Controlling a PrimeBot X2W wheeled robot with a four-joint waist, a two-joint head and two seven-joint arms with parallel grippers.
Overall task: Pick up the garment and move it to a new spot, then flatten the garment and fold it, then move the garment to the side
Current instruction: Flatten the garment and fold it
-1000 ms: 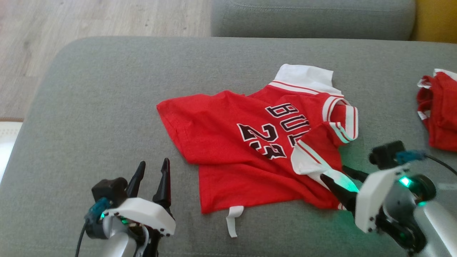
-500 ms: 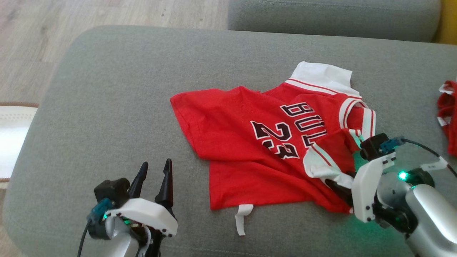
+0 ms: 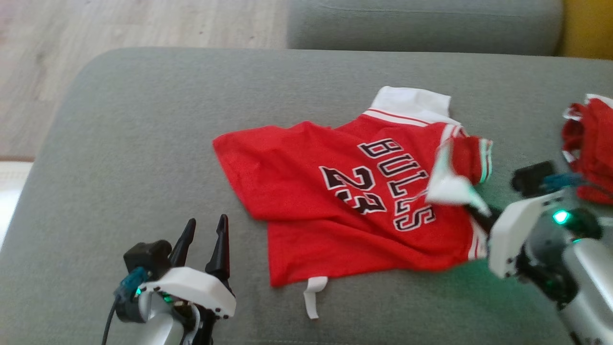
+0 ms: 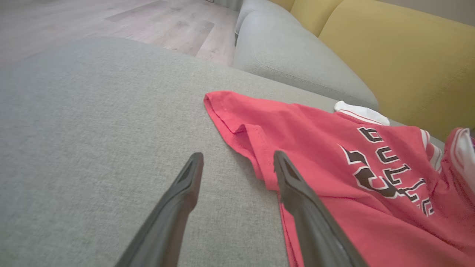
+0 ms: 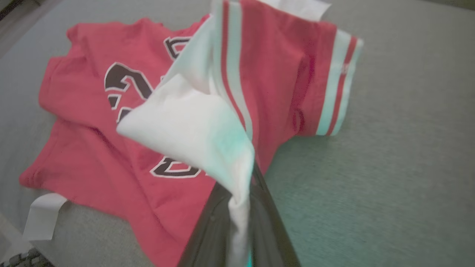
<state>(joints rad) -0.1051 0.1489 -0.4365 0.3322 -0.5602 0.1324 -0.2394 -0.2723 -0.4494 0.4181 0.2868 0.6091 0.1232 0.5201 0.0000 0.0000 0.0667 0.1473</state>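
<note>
My right end effector (image 3: 480, 214) clamps white trim of the red "BULLS 23" jersey (image 3: 335, 206); left end effector (image 3: 207, 221) stands apart.

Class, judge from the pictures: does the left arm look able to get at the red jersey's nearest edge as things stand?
Probably yes. The left gripper stands open beside the red jersey, with only bare grey cushion between them. The right gripper, shut on a sleeve, is well clear.
</note>
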